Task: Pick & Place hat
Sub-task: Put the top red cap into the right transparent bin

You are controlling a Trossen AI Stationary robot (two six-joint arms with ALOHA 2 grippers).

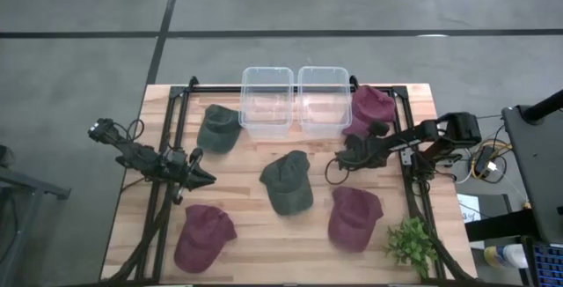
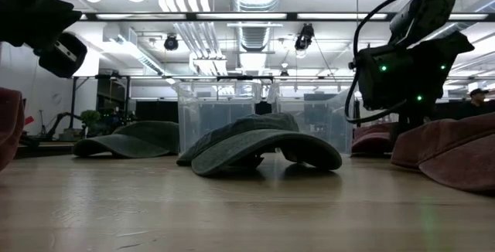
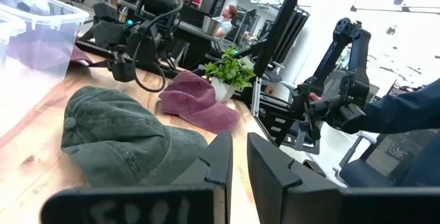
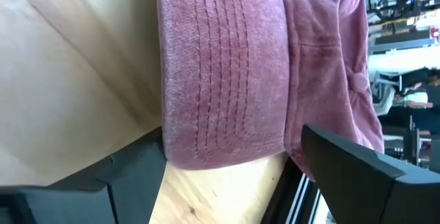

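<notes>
Under right gripper [image 4: 227, 159] (wide): ribbed maroon cap [image 4: 227, 80].

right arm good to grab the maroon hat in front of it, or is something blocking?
Probably yes. The right gripper is open just above the maroon hat, and the right wrist view shows its brim between the open fingers with nothing in the way.

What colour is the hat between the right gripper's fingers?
Maroon hat; right wrist view shows it best.

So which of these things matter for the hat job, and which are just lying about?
Job:
- maroon hats
- green hats
- bins
- right gripper, jaws open
- left gripper, waiting

Lying about:
- plant
</notes>
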